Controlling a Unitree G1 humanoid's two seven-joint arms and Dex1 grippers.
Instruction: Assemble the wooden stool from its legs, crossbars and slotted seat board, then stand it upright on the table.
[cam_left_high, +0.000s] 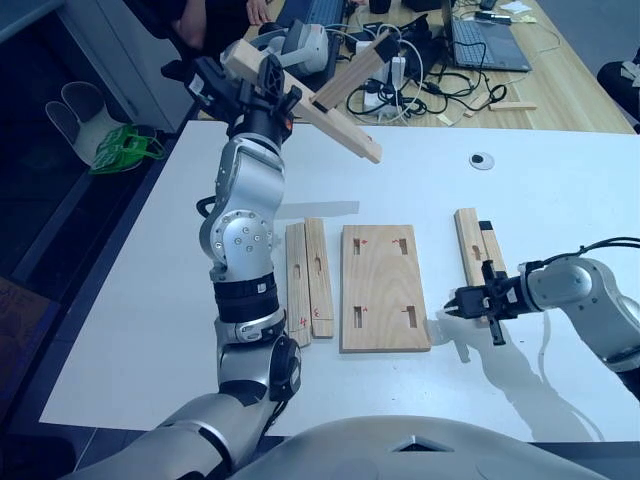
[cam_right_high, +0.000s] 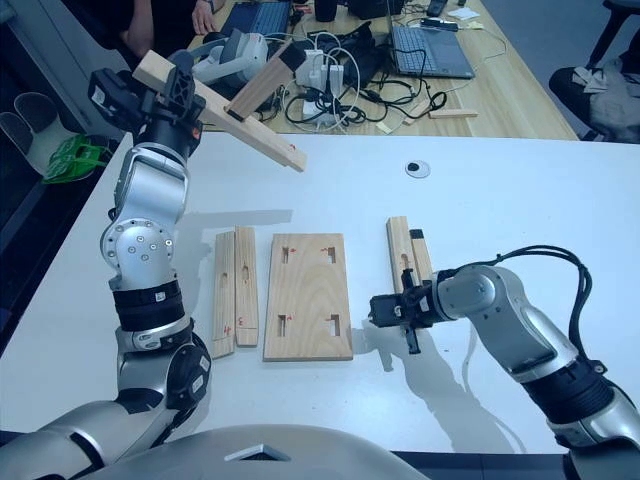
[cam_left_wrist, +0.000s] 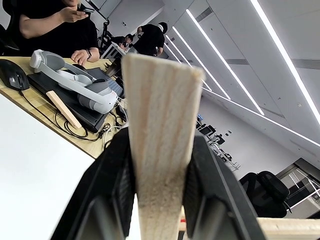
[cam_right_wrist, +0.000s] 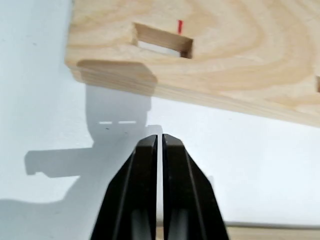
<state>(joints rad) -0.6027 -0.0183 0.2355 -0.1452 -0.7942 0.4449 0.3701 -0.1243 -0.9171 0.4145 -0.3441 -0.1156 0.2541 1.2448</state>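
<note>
Left gripper is clamped on a long wooden leg, with what looks like a crossbar joined to it, though I can't make out the joint. It's held high, well beyond the seat board's far edge, while my right gripper, fingers pressed together and empty, hovers low just beside the board's right edge. I'd bring the leg's end down square over one slot and brace the board with the right gripper so it can't slide. There are small red marks by the slots, too small to read.
</note>
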